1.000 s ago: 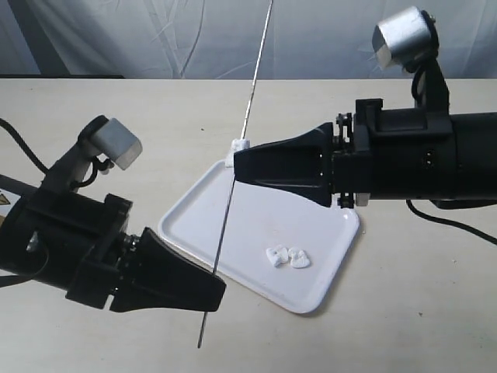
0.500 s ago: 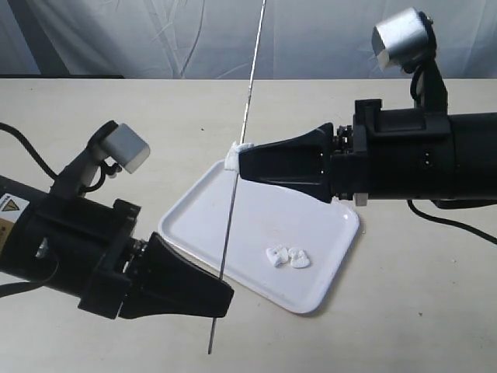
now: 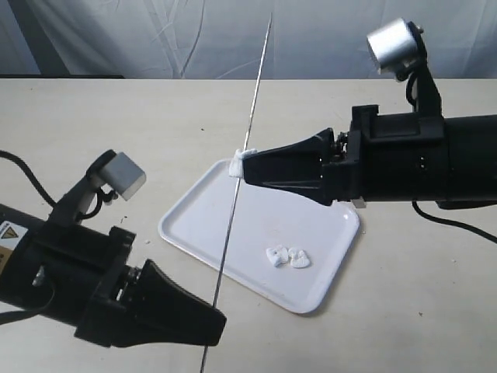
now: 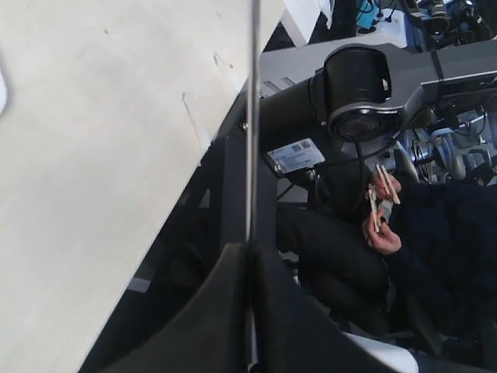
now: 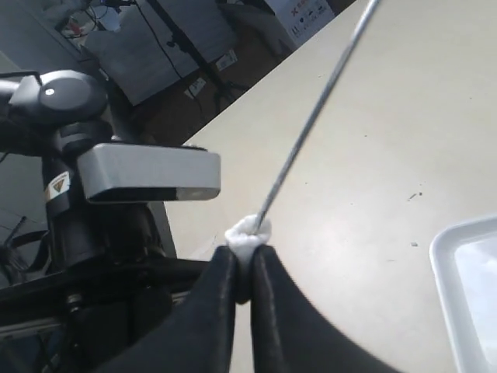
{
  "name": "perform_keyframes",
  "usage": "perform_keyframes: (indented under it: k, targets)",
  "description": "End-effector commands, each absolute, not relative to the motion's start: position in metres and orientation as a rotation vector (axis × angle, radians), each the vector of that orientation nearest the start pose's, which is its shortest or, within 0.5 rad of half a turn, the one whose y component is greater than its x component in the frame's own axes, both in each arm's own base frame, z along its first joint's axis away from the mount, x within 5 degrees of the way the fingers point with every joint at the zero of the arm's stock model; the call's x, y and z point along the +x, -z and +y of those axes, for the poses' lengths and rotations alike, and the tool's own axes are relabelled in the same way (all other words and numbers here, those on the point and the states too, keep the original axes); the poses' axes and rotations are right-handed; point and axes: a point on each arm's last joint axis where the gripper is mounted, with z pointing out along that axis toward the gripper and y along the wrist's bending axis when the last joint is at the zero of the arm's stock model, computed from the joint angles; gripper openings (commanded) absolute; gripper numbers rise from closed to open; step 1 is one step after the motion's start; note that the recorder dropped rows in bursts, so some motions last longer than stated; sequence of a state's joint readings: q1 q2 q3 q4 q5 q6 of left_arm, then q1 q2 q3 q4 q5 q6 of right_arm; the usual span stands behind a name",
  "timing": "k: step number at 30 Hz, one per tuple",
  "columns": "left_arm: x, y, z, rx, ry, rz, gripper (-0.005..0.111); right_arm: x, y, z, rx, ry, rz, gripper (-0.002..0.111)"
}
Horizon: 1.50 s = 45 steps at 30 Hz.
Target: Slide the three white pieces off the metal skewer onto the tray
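Clamped metal skewer in left hand, pinched last white piece in right hand; next needed sliding it off onto the tray.

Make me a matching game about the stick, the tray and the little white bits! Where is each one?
1. metal skewer
2. tray
3. two loose white pieces
4. last white piece

A. lying on the tray
B. flat on the table
C. on the skewer, pinched by the right gripper
D. slanted, gripped by the left gripper

Pairs: 1-D, 2-B, 3-A, 4-C
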<state>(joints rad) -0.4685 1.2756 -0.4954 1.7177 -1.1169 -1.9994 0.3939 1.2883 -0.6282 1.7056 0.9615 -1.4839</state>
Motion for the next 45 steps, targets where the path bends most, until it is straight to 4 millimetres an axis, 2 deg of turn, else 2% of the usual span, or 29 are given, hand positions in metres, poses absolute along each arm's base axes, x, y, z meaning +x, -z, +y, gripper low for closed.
perform_keyframes:
  k: [1,10,22,27,31,33,38,45]
  targets:
    - [0.113,-0.216,-0.151,0.951,1.645,2.319,0.000,0.193,-0.283,0.157,-0.699,-1.348,1.842,-0.001]
    - [0.096,-0.213,-0.143,0.964,1.661,2.308,0.000,0.209,-0.302,0.158,-0.651,-1.247,1.813,-0.001]
    - [0.071,-0.203,-0.130,0.959,1.669,2.324,0.000,0.224,-0.309,0.153,-0.555,-1.110,1.838,-0.001]
    - [0.071,-0.200,-0.129,0.923,1.641,2.360,0.000,0.229,-0.318,0.153,-0.540,-1.080,1.814,-0.001]
    - [0.080,-0.194,-0.128,0.789,1.523,2.436,0.000,0.233,-0.318,0.151,-0.493,-1.038,1.836,-0.001]
    - [0.087,-0.190,-0.126,0.684,1.439,2.482,0.000,0.234,-0.312,0.148,-0.480,-0.995,1.897,-0.001]
    - [0.107,-0.186,-0.122,0.560,1.191,2.474,0.000,0.229,-0.286,0.145,-0.466,-0.963,2.052,-0.001]
    - [0.147,-0.213,-0.130,0.532,1.010,2.335,0.000,0.234,-0.239,0.151,-0.401,-1.044,2.256,-0.001]
